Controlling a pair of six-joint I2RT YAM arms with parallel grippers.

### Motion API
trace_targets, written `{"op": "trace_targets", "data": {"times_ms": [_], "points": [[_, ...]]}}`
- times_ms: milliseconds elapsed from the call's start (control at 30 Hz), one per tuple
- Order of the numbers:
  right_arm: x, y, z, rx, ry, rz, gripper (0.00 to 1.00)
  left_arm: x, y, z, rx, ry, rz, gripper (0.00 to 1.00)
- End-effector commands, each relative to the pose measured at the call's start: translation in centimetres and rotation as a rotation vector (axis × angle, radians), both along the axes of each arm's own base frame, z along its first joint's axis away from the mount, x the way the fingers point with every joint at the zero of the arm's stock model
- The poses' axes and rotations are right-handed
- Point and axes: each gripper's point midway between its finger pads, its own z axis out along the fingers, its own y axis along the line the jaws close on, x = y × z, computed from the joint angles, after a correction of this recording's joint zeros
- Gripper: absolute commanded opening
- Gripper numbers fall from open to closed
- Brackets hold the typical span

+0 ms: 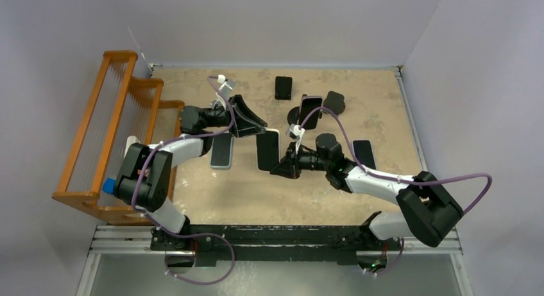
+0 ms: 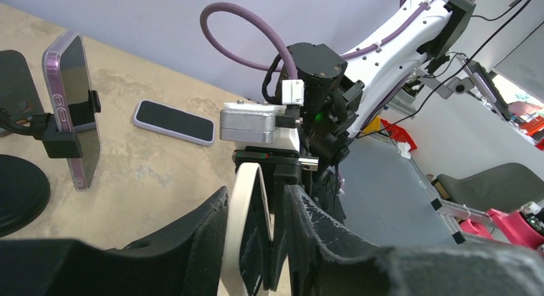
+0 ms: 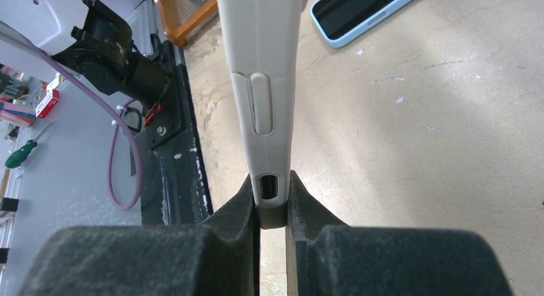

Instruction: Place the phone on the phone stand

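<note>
- In the top view, we see the white-cased phone (image 1: 268, 149) lifted off the surface (image 1: 378, 84) near the middle, between the two arms.
- The right tool (image 1: 285, 166) has the phone's near end. The left tool (image 1: 249, 119) meets its far end.
- Behind them, a purple-cased phone (image 1: 310, 108) already sits on one stand, and beside it a second phone stand (image 1: 334, 102) looks free.
- A blue-cased phone (image 1: 222, 150) lies flat just left of the held one.

- In the left wrist view, the left tool's jaws stand apart on either side of the phone's edge. One finger (image 2: 192, 244) is against the white case, and there seems to be a gap on the other side.
- We read this as straddling the phone, not clamping it.

- In the right wrist view, the right tool (image 3: 269, 193) is clamped tight on the end of the phone nearest the small switch cutout in its side. The phone stands edge-on above the surface.

- We judge the task about midway. The phone is picked up and being steadied between the arms, but it is not yet on a stand.
- What is left is to carry it back to the free stand, seat it there and let go.
</note>
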Motion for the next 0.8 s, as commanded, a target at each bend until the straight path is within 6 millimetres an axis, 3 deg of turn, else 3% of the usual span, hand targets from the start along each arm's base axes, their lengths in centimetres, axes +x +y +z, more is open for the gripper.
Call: {"op": "trace_targets", "data": {"times_ms": [0, 233, 500, 667, 767], "points": [[0.4, 0.6, 1.9, 0.053, -0.073, 0.031, 0.00, -0.7, 0.0, -0.2, 0.009, -0.053, -0.021, 0.39], [0.3, 0.7, 1.9, 0.050, -0.074, 0.038, 0.00, -0.8, -0.6, -1.0, 0.038, -0.056, -0.023, 0.47], [0.1, 0.6, 1.4, 0.034, -0.072, 0.055, 0.00, 0.4, -0.7, -1.1, 0.057, -0.065, 0.059, 0.48], [0.2, 0.8, 1.4, 0.038, -0.074, 0.060, 0.00, 0.2, -0.9, -1.5, 0.064, -0.054, 0.038, 0.30], [0.1, 0.8, 1.4, 0.038, -0.072, 0.061, 0.00, -0.1, -1.2, -2.0, 0.072, -0.049, 0.010, 0.30]]}}
